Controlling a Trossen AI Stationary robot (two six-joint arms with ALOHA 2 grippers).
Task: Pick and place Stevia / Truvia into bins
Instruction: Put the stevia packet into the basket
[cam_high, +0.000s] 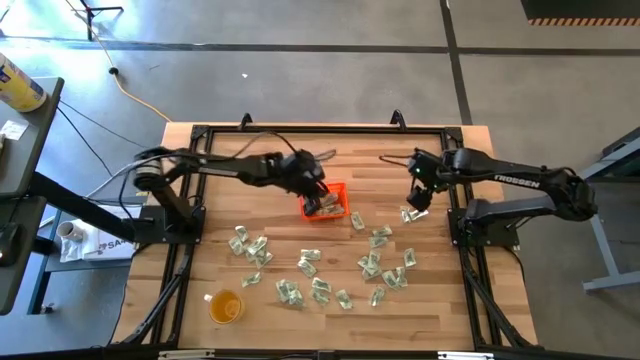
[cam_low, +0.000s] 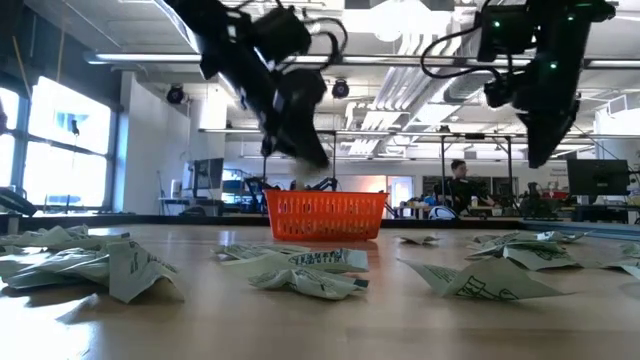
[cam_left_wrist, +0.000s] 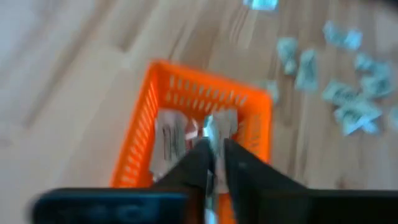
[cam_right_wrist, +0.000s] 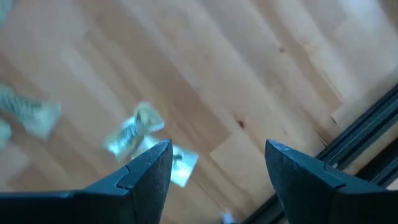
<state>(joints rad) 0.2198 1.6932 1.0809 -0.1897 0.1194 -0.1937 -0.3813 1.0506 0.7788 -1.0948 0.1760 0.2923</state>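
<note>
Bright ceiling light, blurred wrist views, soft foreground sachets (cam_low: 305, 275).

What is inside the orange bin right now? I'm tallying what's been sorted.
The orange bin holds a few sachets. The left pincer above it grips another between nearly shut fingers. Its fingers hide part of the floor, so no exact count.

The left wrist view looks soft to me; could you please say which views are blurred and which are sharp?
Left wrist view: motion-smeared throughout, the orange bin and loose sachets soft; right wrist view: its tool crisp, the sachets beneath blurred; low view: near sachets soft, bright ceiling glare; high view: even light, sharp.
</note>
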